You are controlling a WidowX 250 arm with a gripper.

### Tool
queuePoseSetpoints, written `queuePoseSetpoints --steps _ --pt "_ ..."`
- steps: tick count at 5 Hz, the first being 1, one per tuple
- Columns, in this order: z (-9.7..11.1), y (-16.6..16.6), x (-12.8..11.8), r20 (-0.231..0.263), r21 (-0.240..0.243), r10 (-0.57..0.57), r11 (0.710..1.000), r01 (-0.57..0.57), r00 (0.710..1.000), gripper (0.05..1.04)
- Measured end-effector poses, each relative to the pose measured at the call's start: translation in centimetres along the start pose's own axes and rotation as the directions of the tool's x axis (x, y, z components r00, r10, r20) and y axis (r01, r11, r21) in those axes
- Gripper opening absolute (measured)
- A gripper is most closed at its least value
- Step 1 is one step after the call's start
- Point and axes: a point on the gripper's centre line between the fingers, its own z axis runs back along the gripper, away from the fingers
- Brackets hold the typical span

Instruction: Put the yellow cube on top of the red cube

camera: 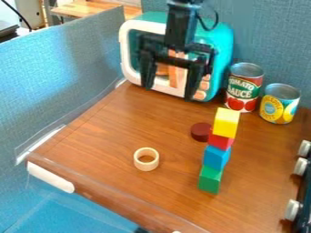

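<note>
And there's the yellow cube [226, 122], sitting right on the red cube [220, 141], top of the stack, blue [216, 157] and green [210, 179] below! The gripper [169, 91] hangs well apart from it, up and to its left in the view, fingers spread wide, nothing between them!

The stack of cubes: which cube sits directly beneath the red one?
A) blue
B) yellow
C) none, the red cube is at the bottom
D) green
A: the red cube rests on the blue cube, which stands on the green cube.
</note>
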Motion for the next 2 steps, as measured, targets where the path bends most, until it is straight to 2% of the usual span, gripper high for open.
queuePoseSetpoints --steps 1,2 --pt "-0.67 1.8 -0.49 0.016 0.052 -0.005 0.999 0.005 1.0 1.001" --pt "-1.15 2.57 -0.58 0.009 0.032 -0.002 0.999 0.001 1.0 1.001"
